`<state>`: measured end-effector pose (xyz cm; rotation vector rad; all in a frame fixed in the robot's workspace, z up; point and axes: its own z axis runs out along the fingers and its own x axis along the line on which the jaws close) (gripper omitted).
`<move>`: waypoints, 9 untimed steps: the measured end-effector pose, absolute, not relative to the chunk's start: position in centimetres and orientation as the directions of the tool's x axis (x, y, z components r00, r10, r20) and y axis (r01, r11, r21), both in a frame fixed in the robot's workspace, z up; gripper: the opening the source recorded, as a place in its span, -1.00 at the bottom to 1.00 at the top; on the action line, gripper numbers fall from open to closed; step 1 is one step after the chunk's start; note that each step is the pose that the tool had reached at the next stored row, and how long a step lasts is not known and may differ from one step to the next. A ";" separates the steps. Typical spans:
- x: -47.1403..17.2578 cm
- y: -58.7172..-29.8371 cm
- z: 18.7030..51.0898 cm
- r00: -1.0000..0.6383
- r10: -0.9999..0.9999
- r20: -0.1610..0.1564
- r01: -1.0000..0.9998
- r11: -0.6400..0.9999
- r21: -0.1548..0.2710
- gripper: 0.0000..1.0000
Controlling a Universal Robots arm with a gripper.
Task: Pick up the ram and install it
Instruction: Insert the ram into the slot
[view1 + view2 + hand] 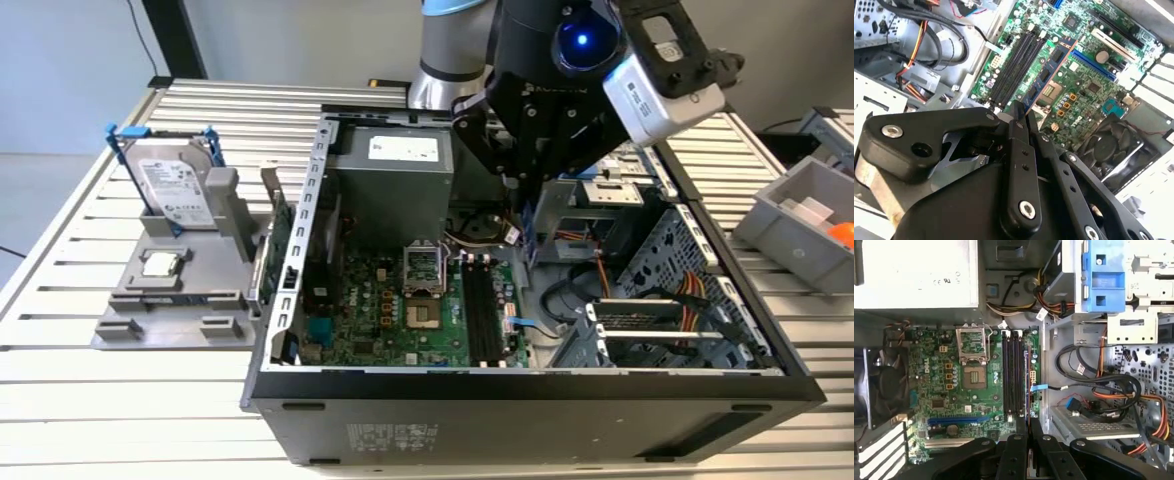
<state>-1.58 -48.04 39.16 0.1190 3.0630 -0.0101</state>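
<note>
1. The gripper (1021, 114) is clamped on one end of the ram (1050, 70), with its fingers pressing the two flat faces.
2. The ram hangs on edge above the motherboard (954, 385) inside the open computer case (534, 400).
3. In the first wrist view, the ram runs parallel to the black memory slots (1013, 375) and is seated in none of them.
4. A hard drive (174, 185) stands on the tabletop (134, 400) at the exterior view's left, well apart from the gripper.

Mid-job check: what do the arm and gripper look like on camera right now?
Silver-grey tubular arm with a blue-trimmed joint; black wrist housing showing a round blue light; white boxy unit alongside. Black linkage gripper, fingers joined by silver pins.
</note>
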 end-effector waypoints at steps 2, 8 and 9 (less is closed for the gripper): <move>-1.6 -48.0 39.2 -0.992 0.103 -0.076 0.104 0.995 -0.004 -1.00; -1.6 -48.0 39.2 -0.982 0.175 -0.076 0.176 0.984 -0.004 -1.00; -1.6 -48.0 39.2 -0.979 0.187 -0.076 0.188 0.982 -0.004 -1.00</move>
